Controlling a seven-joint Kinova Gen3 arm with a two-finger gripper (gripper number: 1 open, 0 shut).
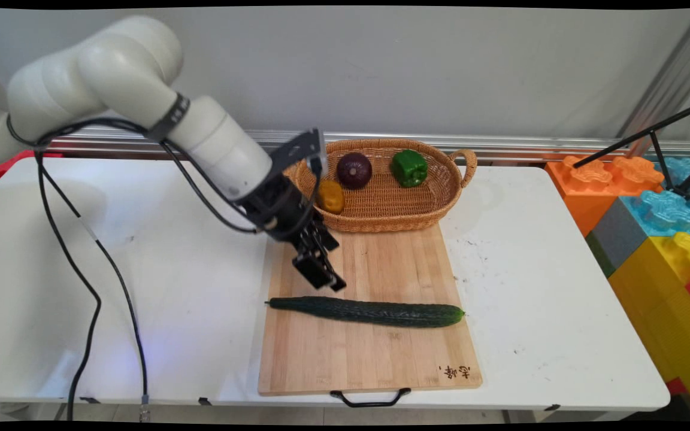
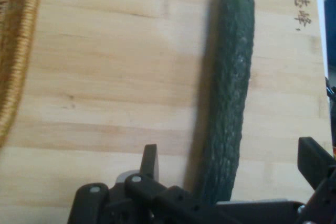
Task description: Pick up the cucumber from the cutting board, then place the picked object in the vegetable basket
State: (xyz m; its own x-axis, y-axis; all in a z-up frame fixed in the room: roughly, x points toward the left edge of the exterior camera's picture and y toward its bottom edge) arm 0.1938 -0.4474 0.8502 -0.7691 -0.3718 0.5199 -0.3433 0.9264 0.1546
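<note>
A: What is at the bottom of the hand view?

B: The gripper [image 2: 231,182]. Its jaws are apart. One finger shows at lower left, the other at lower right, and the cucumber's [image 2: 231,87] body lies in the gap between them (nearer the middle than either finger).

A: Is it holding the cucumber?

B: No. I see nothing squeezed. In the main view the gripper [image 1: 321,272] hangs just above the left part of the cucumber [image 1: 369,312], in the middle of the frame.

A: What could go wrong?

B: I think the cucumber could roll or swing round. It is long and round, and the jaws are between one end and its middle. If only that part got pinched, the far end might droop or slip out.

A: Where is it lying?

B: Flat on the wooden cutting board [image 1: 375,359], on the white worktop [image 1: 548,311].

A: And farther back?

B: A woven basket [image 1: 435,206] sits at the top of the board. It holds a yellow thing [image 1: 331,196], a purple onion [image 1: 354,170] and a green pepper [image 1: 409,167]. Big toy blocks [image 1: 656,215] are at the right edge.
</note>
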